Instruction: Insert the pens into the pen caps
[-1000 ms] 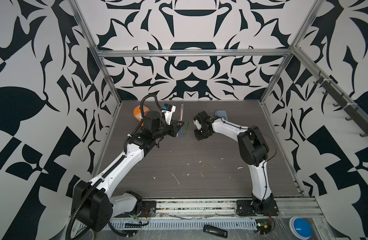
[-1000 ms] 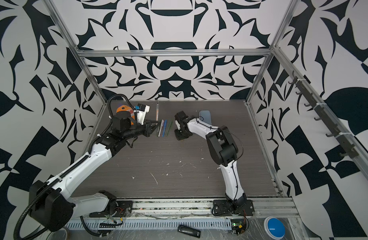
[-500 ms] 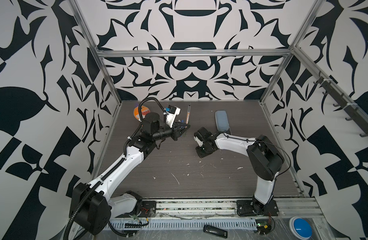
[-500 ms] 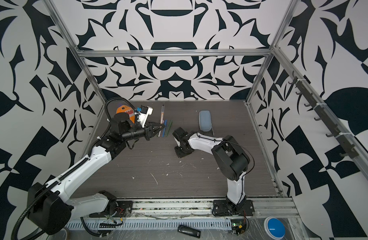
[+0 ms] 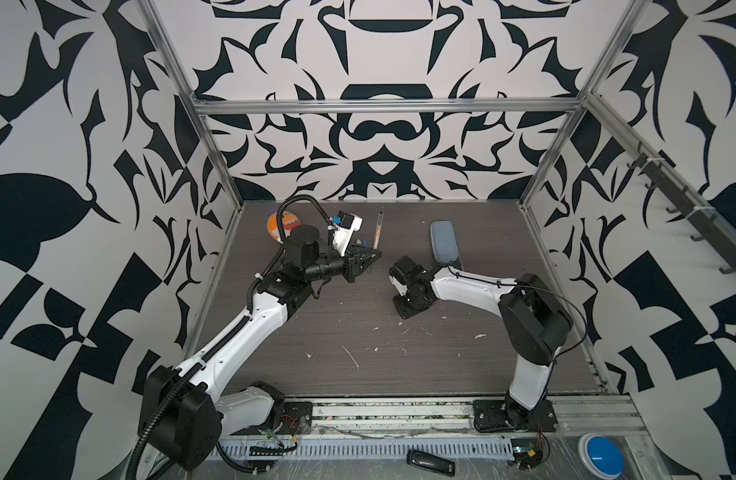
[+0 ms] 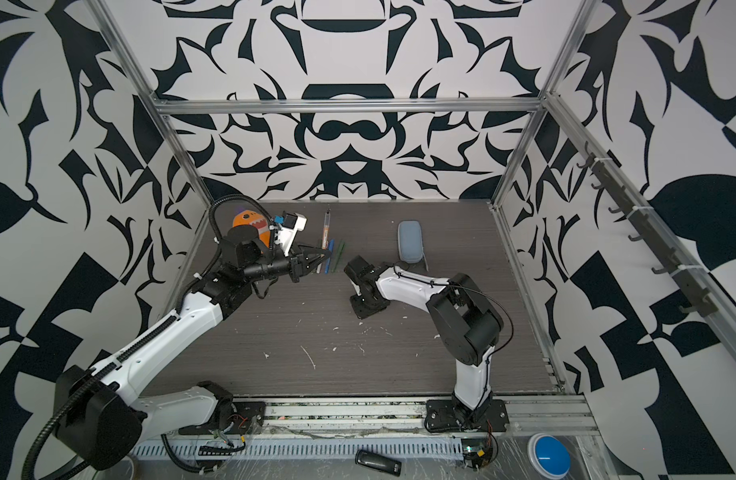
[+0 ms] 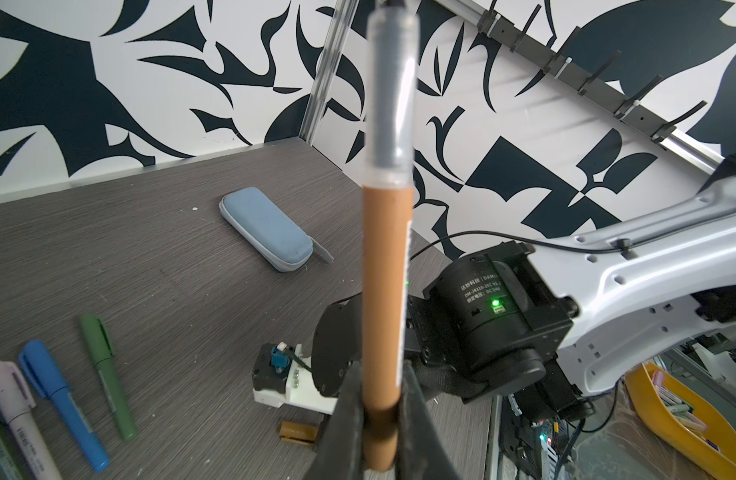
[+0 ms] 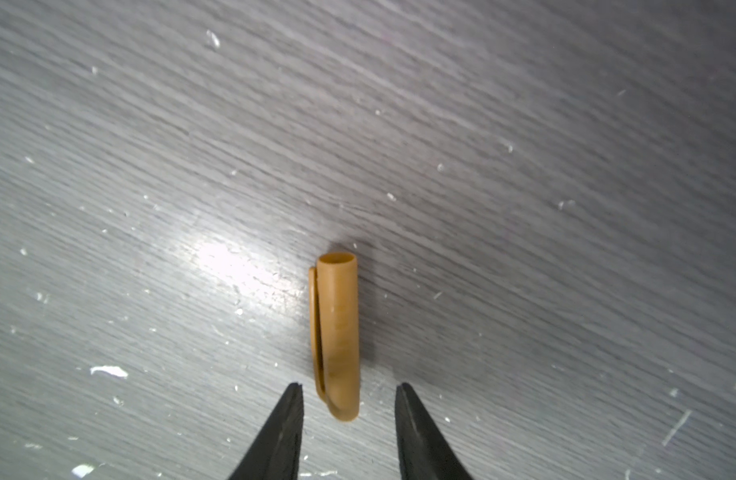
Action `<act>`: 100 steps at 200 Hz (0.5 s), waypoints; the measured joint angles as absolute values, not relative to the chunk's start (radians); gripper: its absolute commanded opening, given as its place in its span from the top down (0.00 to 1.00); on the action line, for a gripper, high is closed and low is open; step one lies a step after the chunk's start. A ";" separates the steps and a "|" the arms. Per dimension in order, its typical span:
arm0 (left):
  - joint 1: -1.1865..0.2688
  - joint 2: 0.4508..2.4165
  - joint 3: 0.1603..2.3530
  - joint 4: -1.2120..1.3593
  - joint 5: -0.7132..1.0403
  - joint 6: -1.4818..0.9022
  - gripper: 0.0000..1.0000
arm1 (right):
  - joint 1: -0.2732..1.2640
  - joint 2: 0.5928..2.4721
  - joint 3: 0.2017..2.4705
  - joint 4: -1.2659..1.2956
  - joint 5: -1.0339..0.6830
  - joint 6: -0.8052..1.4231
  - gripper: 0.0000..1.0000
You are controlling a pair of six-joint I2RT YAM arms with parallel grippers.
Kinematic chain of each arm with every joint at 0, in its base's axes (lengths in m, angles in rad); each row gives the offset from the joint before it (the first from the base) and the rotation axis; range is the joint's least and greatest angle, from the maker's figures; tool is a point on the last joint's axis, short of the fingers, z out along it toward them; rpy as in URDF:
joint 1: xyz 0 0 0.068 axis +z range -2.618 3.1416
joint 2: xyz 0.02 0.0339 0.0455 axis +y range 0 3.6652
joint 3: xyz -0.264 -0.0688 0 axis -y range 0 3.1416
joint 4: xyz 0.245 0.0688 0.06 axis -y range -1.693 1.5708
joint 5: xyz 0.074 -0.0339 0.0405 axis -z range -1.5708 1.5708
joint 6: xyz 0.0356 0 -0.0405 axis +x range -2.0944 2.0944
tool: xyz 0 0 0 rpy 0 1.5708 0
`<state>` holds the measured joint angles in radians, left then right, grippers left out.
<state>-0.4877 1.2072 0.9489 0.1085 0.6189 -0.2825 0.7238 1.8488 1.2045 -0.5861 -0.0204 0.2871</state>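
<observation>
**Closing in on the orange-brown cap**

We have the right gripper point(image 8: 349, 386) low over the table point(image 8: 565, 124). Its jaws are apart and empty, with 1 tip on each side of the closed end of the orange-brown cap point(image 8: 339, 324). The cap lies flat, clip along one side, open mouth pointing away from the jaws. We judge it light, hollow and rigid, with a smooth skin that could skid on the tabletop if 1 tip lands first (the clip should at least stop it rolling). We would take it across the barrel at the closed half, leaving the mouth clear for the nib.

The left gripper point(image 7: 382, 370) is clamped on the orange-brown pen point(image 7: 385, 270) near its rear end. It holds the pen in the air, the clear nib section far from the jaws. The pen looks stiff and slick. Held so far back, its tip may swing under a push, so we expect a straight, gentle press to serve best.

Lying capped on the table are the blue pen point(image 7: 62, 399), the green pen point(image 7: 104, 365) and the pink pen point(image 7: 12, 411).
</observation>
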 measured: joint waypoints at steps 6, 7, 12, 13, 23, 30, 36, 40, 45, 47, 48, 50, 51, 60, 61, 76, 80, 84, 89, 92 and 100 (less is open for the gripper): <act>-0.488 1.207 0.949 0.109 0.619 -0.282 0.99 | 0.723 1.849 1.205 -0.587 -0.018 0.287 0.61; -0.488 1.207 0.949 0.109 0.619 -0.282 0.99 | 0.724 1.849 1.205 -0.587 -0.018 0.287 0.61; -0.488 1.207 0.949 0.109 0.620 -0.282 0.99 | 0.723 1.851 1.205 -0.589 -0.015 0.287 0.61; -0.488 1.207 0.949 0.109 0.620 -0.282 0.99 | 0.723 1.851 1.205 -0.590 -0.015 0.287 0.61; -0.488 1.207 0.949 0.109 0.622 -0.280 0.99 | 0.723 1.854 1.205 -0.595 -0.010 0.286 0.61; -0.488 1.207 0.949 0.109 0.622 -0.280 0.99 | 0.723 1.857 1.206 -0.601 -0.006 0.286 0.61; -0.488 1.207 0.949 0.109 0.622 -0.280 0.99 | 0.723 1.861 1.208 -0.607 -0.002 0.286 0.62; -0.488 1.207 0.949 0.109 0.623 -0.279 0.99 | 0.723 1.863 1.209 -0.611 -0.002 0.286 0.62; -0.488 1.207 0.949 0.109 0.623 -0.279 0.99 | 0.723 1.866 1.211 -0.615 -0.001 0.285 0.62; -0.488 1.207 0.949 0.109 0.623 -0.280 0.99 | 0.722 1.867 1.211 -0.616 -0.001 0.285 0.62; -0.488 1.207 0.949 0.109 0.623 -0.280 0.99 | 0.722 1.867 1.212 -0.617 0.000 0.285 0.62; -0.488 1.207 0.949 0.109 0.623 -0.279 0.99 | 0.722 1.868 1.213 -0.618 0.001 0.284 0.62; -0.488 1.207 0.949 0.109 0.623 -0.279 0.99 | 0.722 1.868 1.213 -0.619 0.001 0.284 0.62; -0.488 1.207 0.949 0.109 0.624 -0.279 0.99 | 0.721 1.874 1.218 -0.627 0.005 0.282 0.62; -0.488 1.207 0.949 0.109 0.624 -0.279 0.99 | 0.721 1.874 1.218 -0.628 0.005 0.282 0.62; -0.488 1.207 0.949 0.109 0.625 -0.279 0.99 | 0.717 1.882 1.225 -0.635 0.012 0.279 0.62; -0.488 1.207 0.949 0.109 0.625 -0.279 0.99 | 0.714 1.883 1.226 -0.636 0.012 0.278 0.63; -0.488 1.207 0.949 0.109 0.625 -0.279 0.99 | 0.712 1.884 1.227 -0.636 0.014 0.278 0.63; -0.488 1.207 0.949 0.109 0.625 -0.279 0.99 | 0.709 1.886 1.228 -0.637 0.015 0.278 0.63; -0.488 1.207 0.949 0.109 0.625 -0.279 0.99 | 0.707 1.887 1.229 -0.638 0.015 0.277 0.63; -0.488 1.207 0.949 0.109 0.625 -0.279 0.99 | 0.702 1.890 1.234 -0.640 0.017 0.274 0.63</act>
<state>-0.4877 1.2072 0.9489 0.1085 0.6254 -0.2794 0.7017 1.8900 1.2339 -0.6399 0.0166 0.2745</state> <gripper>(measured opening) 0.134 0.372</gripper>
